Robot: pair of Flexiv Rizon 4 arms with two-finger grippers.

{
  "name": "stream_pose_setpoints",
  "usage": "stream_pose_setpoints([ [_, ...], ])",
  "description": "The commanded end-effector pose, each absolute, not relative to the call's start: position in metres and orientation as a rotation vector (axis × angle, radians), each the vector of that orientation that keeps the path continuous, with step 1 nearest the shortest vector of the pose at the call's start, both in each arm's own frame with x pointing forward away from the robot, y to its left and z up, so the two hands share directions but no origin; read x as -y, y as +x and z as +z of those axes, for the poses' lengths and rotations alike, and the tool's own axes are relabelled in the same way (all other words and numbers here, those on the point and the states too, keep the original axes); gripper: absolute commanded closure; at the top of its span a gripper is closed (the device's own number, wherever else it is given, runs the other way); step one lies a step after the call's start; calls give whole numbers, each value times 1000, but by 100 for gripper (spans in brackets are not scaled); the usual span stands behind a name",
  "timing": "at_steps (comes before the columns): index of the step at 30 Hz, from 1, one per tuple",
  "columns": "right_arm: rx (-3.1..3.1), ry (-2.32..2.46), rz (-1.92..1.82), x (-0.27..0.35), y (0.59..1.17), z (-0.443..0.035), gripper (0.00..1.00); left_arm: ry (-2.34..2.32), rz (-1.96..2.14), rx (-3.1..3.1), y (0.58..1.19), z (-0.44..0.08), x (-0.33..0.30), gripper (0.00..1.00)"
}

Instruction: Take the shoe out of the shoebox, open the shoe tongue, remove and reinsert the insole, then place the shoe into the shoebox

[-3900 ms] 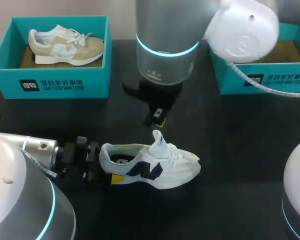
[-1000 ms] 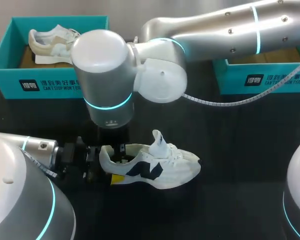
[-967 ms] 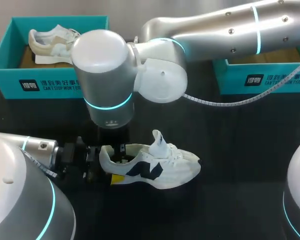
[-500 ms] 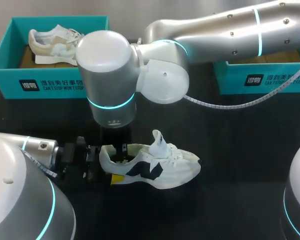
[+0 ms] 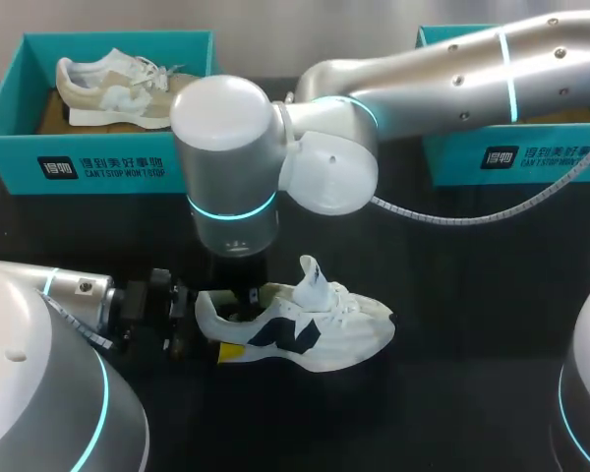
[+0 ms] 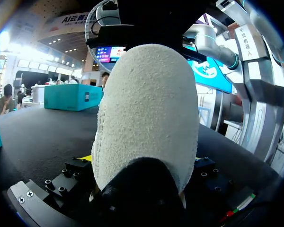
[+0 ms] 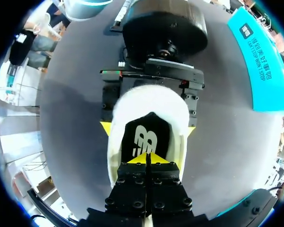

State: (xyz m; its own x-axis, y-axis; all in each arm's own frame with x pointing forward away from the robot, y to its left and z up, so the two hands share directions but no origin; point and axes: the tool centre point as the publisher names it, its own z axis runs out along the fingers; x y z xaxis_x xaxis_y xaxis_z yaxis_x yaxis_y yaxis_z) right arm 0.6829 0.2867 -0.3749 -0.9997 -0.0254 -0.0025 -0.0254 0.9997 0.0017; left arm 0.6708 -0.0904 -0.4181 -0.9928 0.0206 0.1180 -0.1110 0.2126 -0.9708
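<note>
My right gripper (image 7: 146, 160) is black, screw-studded, yellow-tipped; the silver right arm (image 5: 226, 147) wears a cyan ring, with a white cable (image 5: 452, 218) at its three o'clock.

Even overhead light, glare on right arm (image 5: 452, 69), soft shadows

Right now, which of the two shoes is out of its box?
The white shoe with the dark logo: it lies on the table, heel in the left gripper. The tan shoe sits inside the left box.
</note>
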Motion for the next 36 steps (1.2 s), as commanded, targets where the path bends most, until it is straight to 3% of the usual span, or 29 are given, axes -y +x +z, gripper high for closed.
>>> stream_pose_setpoints([
  [1, -3149, -1, 1, -282, 687, -387, 100, 91, 1906, 2364, 672, -423, 90, 100],
  [23, -3122, 201, -13, -230, 686, -386, 99, 91, 1906, 2364, 672, -423, 90, 100],
  [25, -3128, 213, 14, -226, 687, -388, 85, 91, 1906, 2364, 672, -423, 90, 100],
  [27, -3134, 211, 18, -225, 687, -390, 78, 91, 1906, 2364, 672, -423, 90, 100],
  [29, -3142, 204, 29, -225, 688, -391, 76, 91, 1906, 2364, 672, -423, 90, 100],
  [33, -3151, 199, 35, -227, 689, -395, 60, 91, 1906, 2364, 672, -423, 90, 100],
  [36, -3159, 191, 39, -230, 688, -398, 55, 91, 1906, 2364, 672, -423, 90, 100],
])
